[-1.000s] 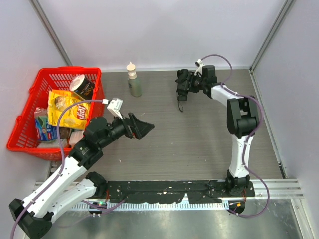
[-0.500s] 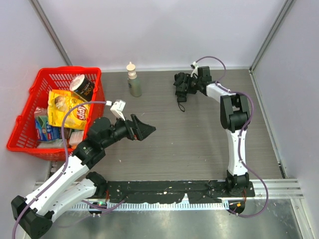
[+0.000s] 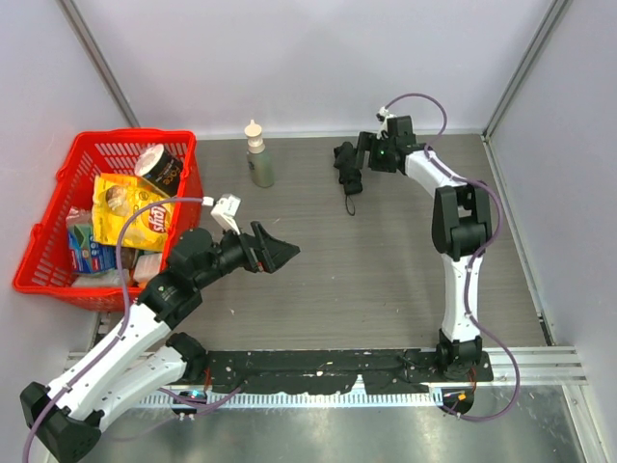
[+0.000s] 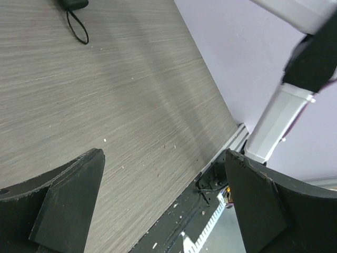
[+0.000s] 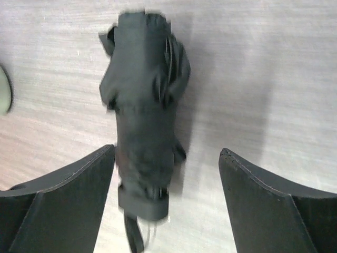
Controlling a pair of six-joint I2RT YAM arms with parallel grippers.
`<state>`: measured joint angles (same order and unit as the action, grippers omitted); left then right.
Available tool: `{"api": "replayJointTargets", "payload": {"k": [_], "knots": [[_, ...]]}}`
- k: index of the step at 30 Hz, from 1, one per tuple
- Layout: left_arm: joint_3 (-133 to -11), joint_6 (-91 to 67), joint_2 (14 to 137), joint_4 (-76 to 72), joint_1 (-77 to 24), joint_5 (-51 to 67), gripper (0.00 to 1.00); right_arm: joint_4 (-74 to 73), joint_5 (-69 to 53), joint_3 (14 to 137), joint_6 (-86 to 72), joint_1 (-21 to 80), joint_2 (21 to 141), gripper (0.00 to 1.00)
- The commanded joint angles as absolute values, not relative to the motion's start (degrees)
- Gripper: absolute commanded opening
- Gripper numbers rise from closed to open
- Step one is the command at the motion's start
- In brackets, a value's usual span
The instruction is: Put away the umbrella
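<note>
The umbrella (image 3: 347, 177) is a folded black bundle lying on the grey table at the back, right of centre, with its wrist loop (image 3: 351, 203) trailing toward the near side. My right gripper (image 3: 360, 154) is open over it. In the right wrist view the umbrella (image 5: 141, 126) lies between the spread fingers of the right gripper (image 5: 167, 153), close to the left finger (image 5: 68, 200), with a wide gap to the other finger. My left gripper (image 3: 276, 253) is open and empty above the table's middle. In its wrist view the left gripper (image 4: 164, 154) frames bare table, and the umbrella's end (image 4: 73, 4) and loop show at the top left.
A red basket (image 3: 50, 214) holding snack bags and a can stands at the left. A small bottle (image 3: 258, 154) stands at the back, left of the umbrella. Grey walls close in the back and both sides. The right arm's base (image 4: 279, 110) shows in the left wrist view.
The right wrist swung left, then back right, turning over the umbrella. The umbrella has stayed in about the same place. The left arm has barely moved.
</note>
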<state>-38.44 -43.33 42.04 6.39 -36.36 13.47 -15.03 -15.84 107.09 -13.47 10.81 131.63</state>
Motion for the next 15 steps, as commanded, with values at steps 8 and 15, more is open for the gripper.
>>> {"api": "replayJointTargets", "payload": {"k": [8,15], "knots": [[-42.8,-43.06,37.71,9.4,-36.3,7.65,1.0,-20.47,14.92,70.54,-16.17,20.73,82.33,0.84],[-44.73,-41.58,30.33,8.44,-36.3,3.79,0.99,-27.77,19.43,54.33,-20.21,26.28,48.13,0.84]]}}
